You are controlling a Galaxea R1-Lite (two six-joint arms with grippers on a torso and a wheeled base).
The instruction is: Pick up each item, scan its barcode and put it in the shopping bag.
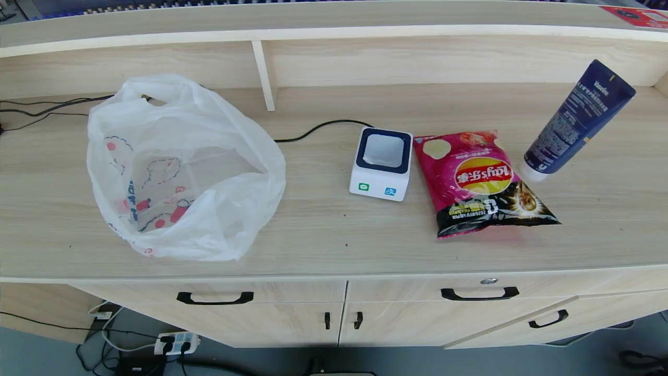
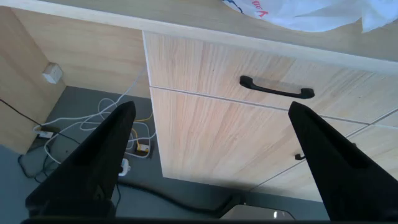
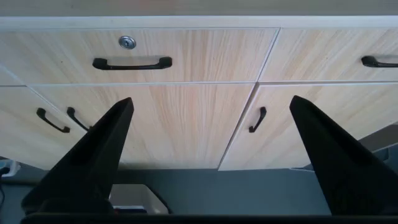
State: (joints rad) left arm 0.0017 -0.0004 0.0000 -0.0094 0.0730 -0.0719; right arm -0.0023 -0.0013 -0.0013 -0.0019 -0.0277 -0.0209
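Worktop (image 1: 334, 230) from the head view, clock directions taken from the scanner (image 1: 381, 164) at its centre. The shopping bag (image 1: 235, 172) lies at 9 o'clock, its mouth slumped open. The crisp packet (image 1: 477, 183) lies flat at 3 o'clock, just beside the scanner. The blue tube (image 1: 576, 122) stands on its white cap at 2 o'clock, beyond the packet. No item has yet been scanned or bagged.

The left gripper (image 2: 211, 109) hangs below the worktop edge, jaws spread wide and holding nothing, facing a drawer handle (image 2: 277, 90). The right gripper (image 3: 211, 102) does likewise before the drawer with the lock (image 3: 127, 42).

Hazards for you to weigh:
- The packet is puffed and glossy. A hard pinch may crush it, and a light one may let it slide.
- The tube rests on a small base, so a sideways nudge on approach would probably topple it or set it rolling.
- The bag's thin film has no stiffness. A descending item could fold the rim shut or drag the bag along the worktop.
- The scanner's cable (image 1: 318, 128) runs toward 10 o'clock and could be snagged.

Not resolvable: no barcode can be made out on either item. The packet's may lie on its underside. The cable's far end passes behind the bag.
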